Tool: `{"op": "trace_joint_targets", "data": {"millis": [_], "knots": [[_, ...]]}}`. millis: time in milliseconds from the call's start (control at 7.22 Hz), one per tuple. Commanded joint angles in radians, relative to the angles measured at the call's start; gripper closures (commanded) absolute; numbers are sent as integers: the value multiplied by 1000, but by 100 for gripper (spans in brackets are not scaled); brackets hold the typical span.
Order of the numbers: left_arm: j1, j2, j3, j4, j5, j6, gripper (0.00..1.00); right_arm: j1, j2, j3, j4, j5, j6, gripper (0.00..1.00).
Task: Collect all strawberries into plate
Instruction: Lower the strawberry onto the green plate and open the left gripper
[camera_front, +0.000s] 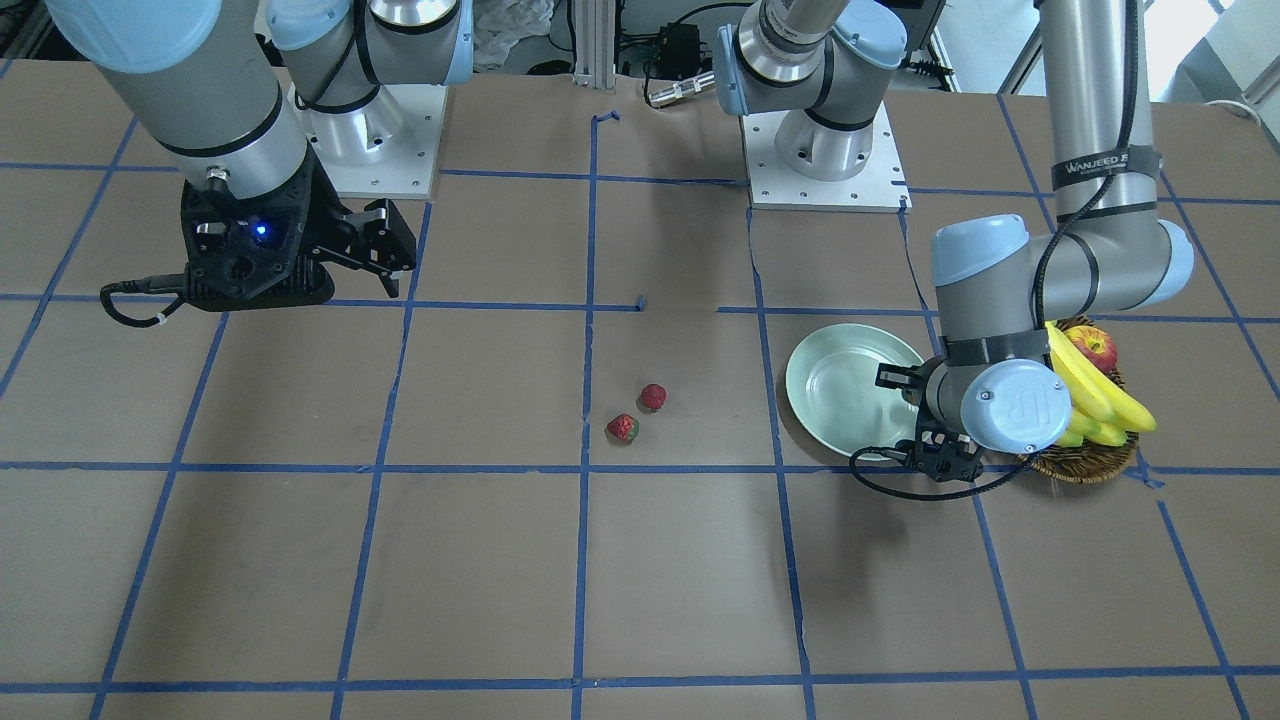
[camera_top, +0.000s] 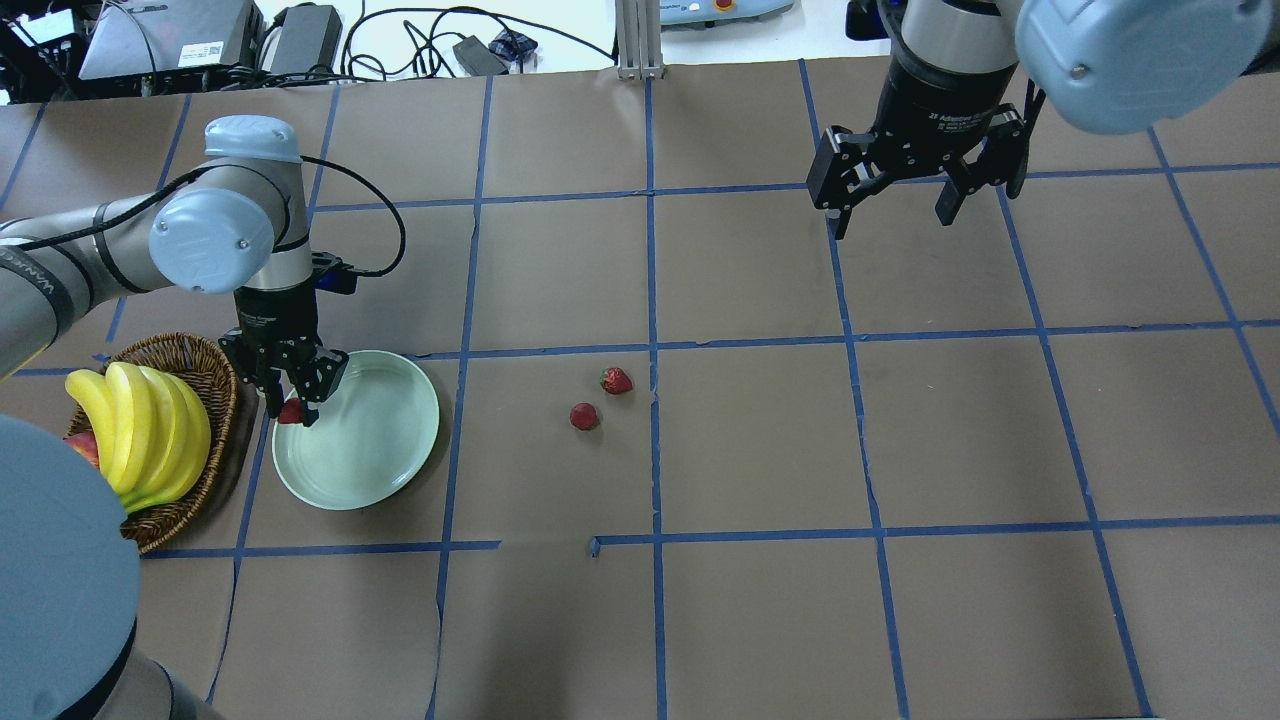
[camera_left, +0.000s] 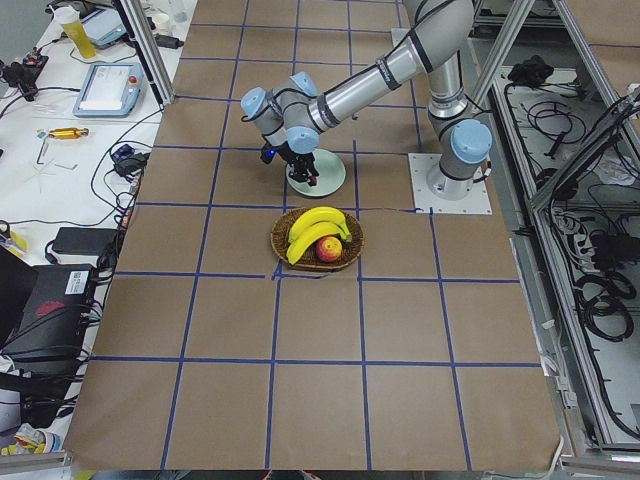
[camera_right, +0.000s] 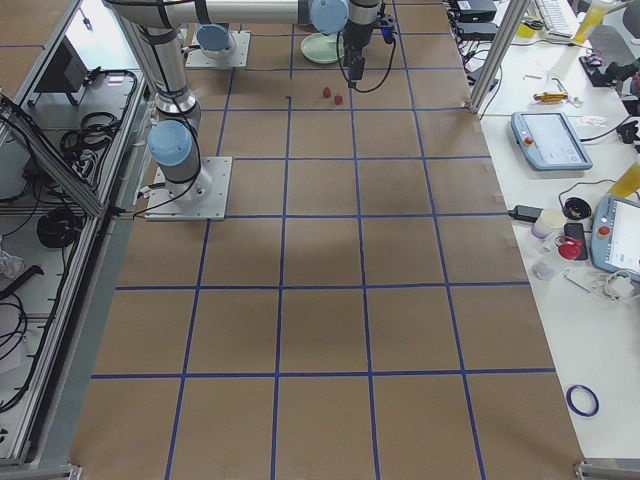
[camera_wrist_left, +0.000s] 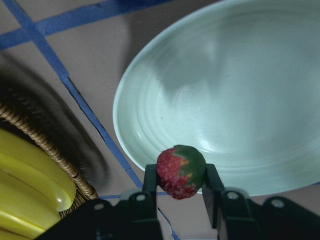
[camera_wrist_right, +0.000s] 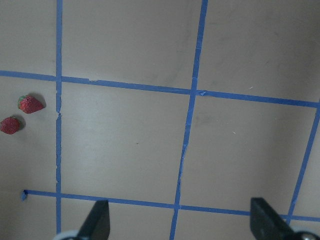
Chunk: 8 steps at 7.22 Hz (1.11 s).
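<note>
Left gripper first: its two black fingers are pinched on a strawberry, green top showing in the wrist view, and it hangs over the basket-side rim of the plate. Right gripper is held up over the robot's right half of the table, well apart from all the fruit, with its fingers spread wide. From where I stand the biggest thing is the table, covered in brown paper ruled into squares with blue tape. At the robot's left end sits a brown wicker basket with a bunch of yellow bananas lying across it and a red-yellow apple tucked in beside them. Just beside the basket lies the pale mint-green plate, round, shallow and glossy. Smallest of all, two more strawberries lie close together on the paper near the table's middle, beside a blue tape line and well apart from the plate, the second strawberry slightly nearer the plate.
</note>
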Motion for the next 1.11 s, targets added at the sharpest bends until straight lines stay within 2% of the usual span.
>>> {"op": "trace_joint_targets", "data": {"millis": [0, 277, 692, 831, 969], "knots": [[-10, 28, 13, 1, -48, -9, 10, -1, 0, -1, 0, -3, -1, 0], [-88, 58, 82, 1, -170, -105, 7, -1, 0, -1, 0, -5, -1, 0], [-221, 47, 90, 30, -347, -355, 8, -1, 0, -1, 0, -3, -1, 0], [-269, 32, 85, 42, -356, -405, 8, -1, 0, -1, 0, -3, 0, 0], [-301, 26, 84, 42, -422, -410, 8, -1, 0, -1, 0, -2, 0, 0]]}}
